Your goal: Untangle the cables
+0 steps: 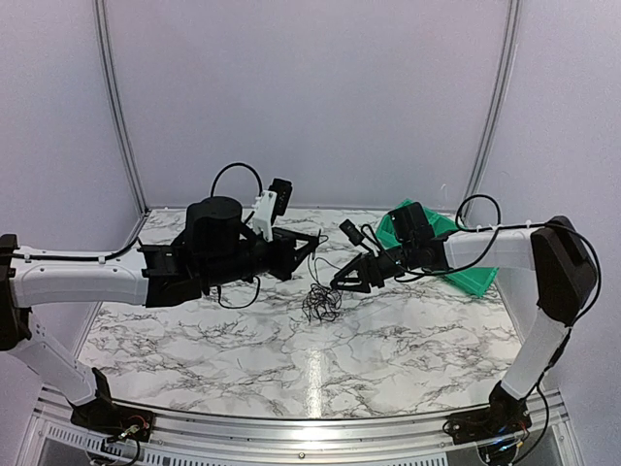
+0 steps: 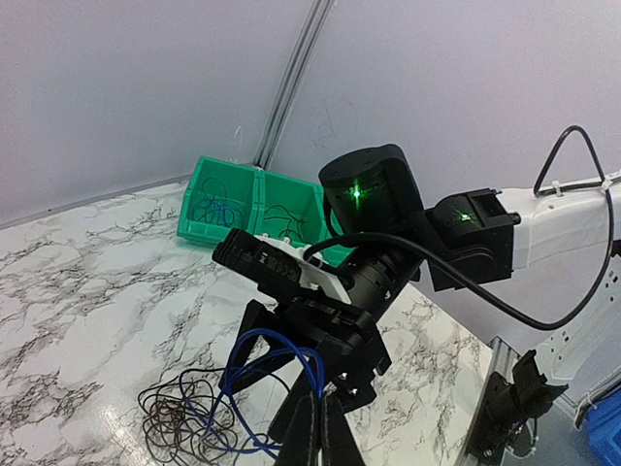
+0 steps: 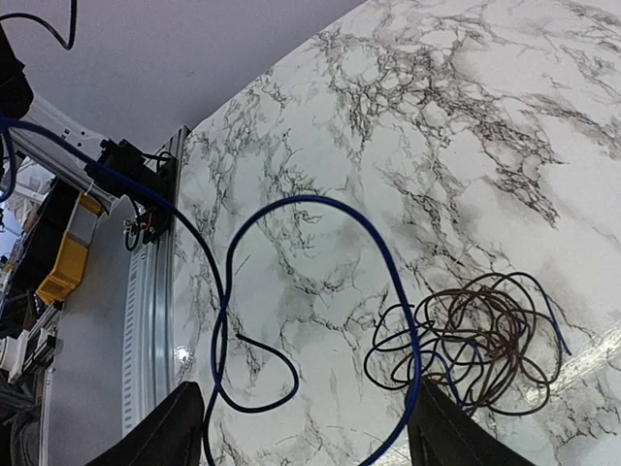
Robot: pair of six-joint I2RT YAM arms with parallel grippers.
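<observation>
The cables (image 1: 322, 303) lie as a small loose wad of dark loops on the marble table (image 1: 213, 340), well apart from the green bin (image 2: 225, 165). The bin stands at the far right edge of the table. One blue cable (image 3: 310, 198) rises out of the wad in a big open arc.

The right gripper (image 1: 340, 283) hangs between the bin and the wad, just beside the wad. Its claw is wide, and in the right wrist view the blue arc crosses the gap between the two fingers (image 3: 184, 427) without being pinched.

The left gripper (image 1: 312, 239) is on the side of the wad away from the bin, above the table. Its claw is closed, and the blue cable runs into it.

The bin has two compartments. In the left wrist view, the one on the left contains some thin blue and dark wires (image 2: 212, 207). The other one contains a few thin dark wires (image 2: 286, 218).
</observation>
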